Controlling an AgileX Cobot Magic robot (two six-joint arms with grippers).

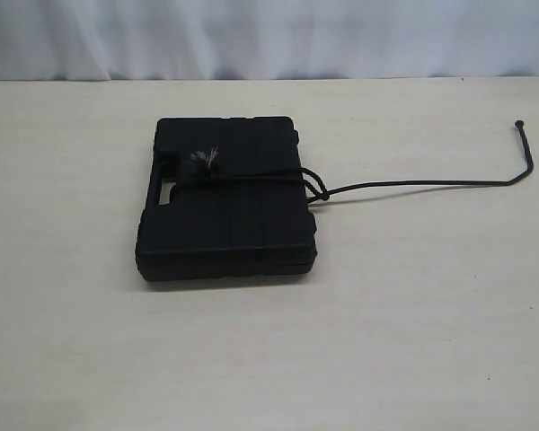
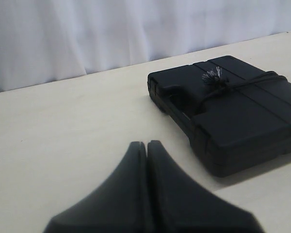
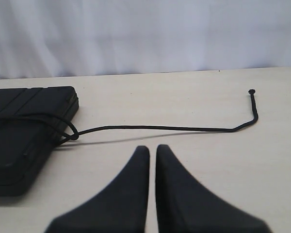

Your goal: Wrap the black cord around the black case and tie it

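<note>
The black case (image 1: 225, 202) lies flat on the table (image 1: 72, 341), left of the middle. The black cord (image 1: 422, 184) crosses its lid, with a frayed fuzzy knot (image 1: 204, 160) on top and a knot at the case's right edge (image 1: 320, 191). The cord's loose tail runs right along the table to a small knob (image 1: 519, 123). The left wrist view shows the case (image 2: 233, 121) and frayed knot (image 2: 212, 75) ahead of my left gripper (image 2: 146, 143), which is shut and empty. My right gripper (image 3: 152, 148) is shut and empty, short of the cord's tail (image 3: 160, 128) and the case (image 3: 24, 136).
A white curtain (image 1: 269, 36) hangs behind the table's far edge. Neither arm shows in the exterior view.
</note>
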